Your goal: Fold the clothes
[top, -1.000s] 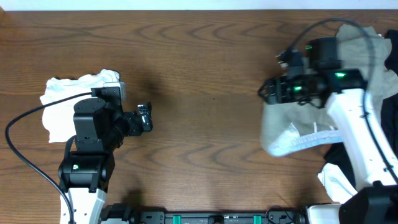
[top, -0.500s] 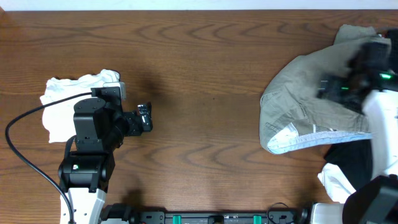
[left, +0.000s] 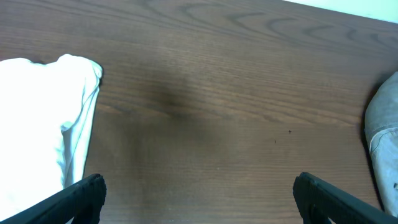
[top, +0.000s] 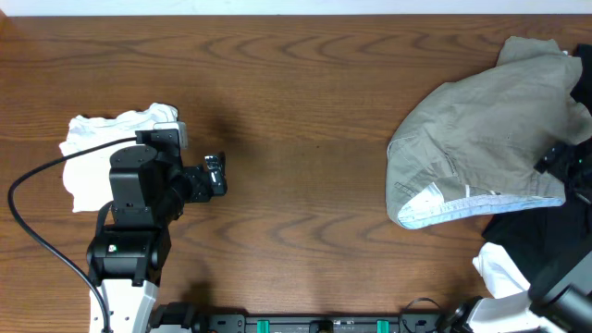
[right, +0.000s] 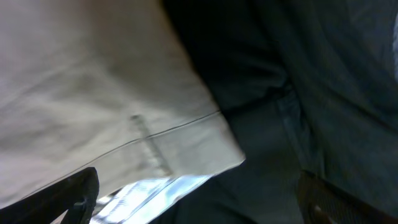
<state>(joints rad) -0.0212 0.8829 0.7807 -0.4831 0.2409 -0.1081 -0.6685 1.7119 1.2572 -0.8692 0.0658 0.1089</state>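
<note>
At far left of the overhead view, a folded white garment (top: 92,157) lies on the wooden table (top: 296,83), probably set aside as finished work. Just right of it, the left gripper (top: 218,176) hovers over bare wood with its jaws spread wide and nothing between them. It looks parked, waiting for its share of the folding. The middle of the table shows only wood grain.

Toward the right edge, the khaki shorts (top: 481,120) lie in a loose, rumpled heap, not yet folded. Their pale blue waistband (top: 462,205) is turned out along the lower side. Their lower right part rests on a black garment (top: 518,236), with a piece of white cloth (top: 499,268) below it; these look like more clothes waiting.

At the far right, the right gripper (right: 199,194) is mostly outside the overhead view. Its wrist camera shows both fingers wide apart above a hem of the shorts and the black cloth, gripping nothing.

A second earlier, the right arm was over the shorts. It has since pulled back to the frame's edge, leaving them mostly visible and more spread out. The left arm and the white garment have not moved.
</note>
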